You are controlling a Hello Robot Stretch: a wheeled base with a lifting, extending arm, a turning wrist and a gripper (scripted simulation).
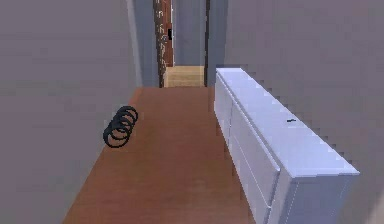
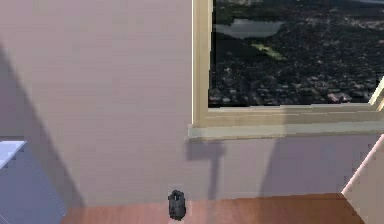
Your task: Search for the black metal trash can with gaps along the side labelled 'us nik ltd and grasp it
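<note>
Where the wooden floor [image 1: 170, 165] meets the forward view's left wall [image 1: 50, 80], a black ringed can [image 1: 120, 127] is seen, its contents not discernible; a white dresser [image 1: 272, 145] stands opposite. The fingers' state cannot be told.

Ahead of me the red-brown wooden floor [image 1: 170, 175] runs up the middle of the frame. A black ringed thing [image 1: 120, 127] lies on it at centre left, and a long white cabinet [image 1: 270, 140] stands on it along the right. In my arm side view, a small dark blob [image 2: 177, 204] sits on the floor at bottom centre.
</note>
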